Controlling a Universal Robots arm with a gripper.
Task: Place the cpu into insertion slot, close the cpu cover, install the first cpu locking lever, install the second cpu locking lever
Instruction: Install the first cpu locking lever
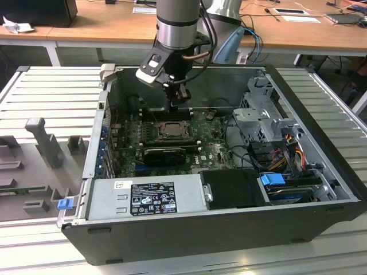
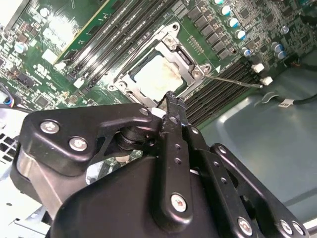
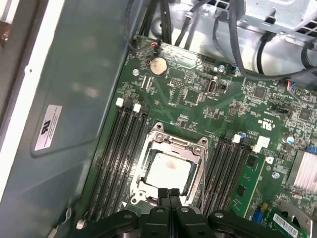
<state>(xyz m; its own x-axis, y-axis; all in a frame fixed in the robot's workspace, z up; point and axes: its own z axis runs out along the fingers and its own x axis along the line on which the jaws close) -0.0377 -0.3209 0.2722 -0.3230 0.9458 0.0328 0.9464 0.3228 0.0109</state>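
The cpu (image 3: 168,171) lies flat in the insertion slot (image 1: 171,129) on the green motherboard, its pale top showing through the window of the cpu cover (image 3: 174,144). The cover is down over the chip, also seen in the second wrist view as cpu (image 2: 155,77) and cover (image 2: 191,61). A thin metal locking lever (image 2: 233,81) sticks out sideways from a socket corner, over the memory slots. My gripper (image 3: 169,192) hangs just above the socket's edge, fingers pressed together with nothing between them; in the exterior view the gripper (image 1: 180,101) is above the socket's far side.
Inside the open computer case, a memory module stands just in front of the socket. The power supply (image 1: 148,197) lines the front wall, and a drive cage (image 1: 266,117) with cables fills the exterior view's right. Memory slots (image 3: 115,153) flank the socket.
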